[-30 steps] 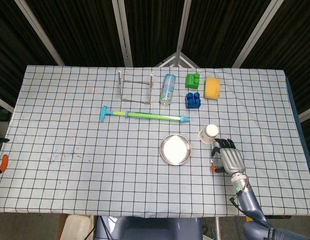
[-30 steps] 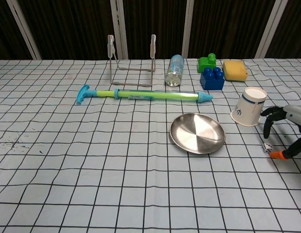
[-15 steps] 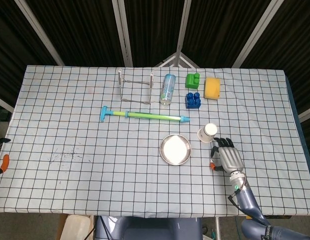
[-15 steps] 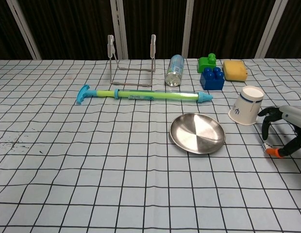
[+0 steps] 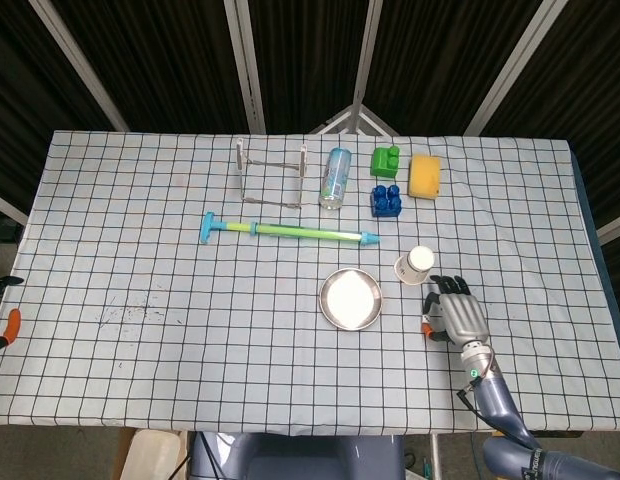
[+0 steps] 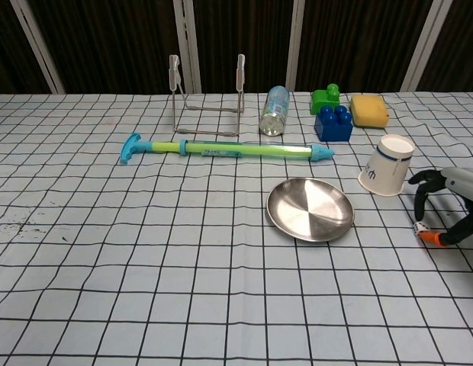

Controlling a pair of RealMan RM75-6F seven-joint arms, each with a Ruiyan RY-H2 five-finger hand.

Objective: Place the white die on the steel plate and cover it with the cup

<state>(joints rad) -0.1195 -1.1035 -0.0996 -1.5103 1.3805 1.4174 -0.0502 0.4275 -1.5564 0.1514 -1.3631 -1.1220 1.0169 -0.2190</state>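
The steel plate (image 5: 351,298) (image 6: 310,209) lies bare near the table's middle. To its right stands the white paper cup (image 5: 415,264) (image 6: 385,175), mouth down and upright. The small white die (image 6: 421,226) sits at table level in front of the cup, slightly to the right. My right hand (image 5: 455,310) (image 6: 450,207) arches over it, a dark fingertip on one side and the orange thumb tip (image 6: 430,237) on the other, pinching it. The head view hides the die under this hand. Only a sliver of my left hand (image 5: 2,325) shows at the far left edge.
A green and blue water squirter (image 5: 288,231) lies across the middle. Behind it are a wire rack (image 5: 271,172), a lying bottle (image 5: 335,177), green (image 5: 385,160) and blue (image 5: 386,200) blocks, and a yellow sponge (image 5: 425,175).
My right hand has shifted slightly left and its fingers have closed in around the die. The cup has been nudged a little to the left.
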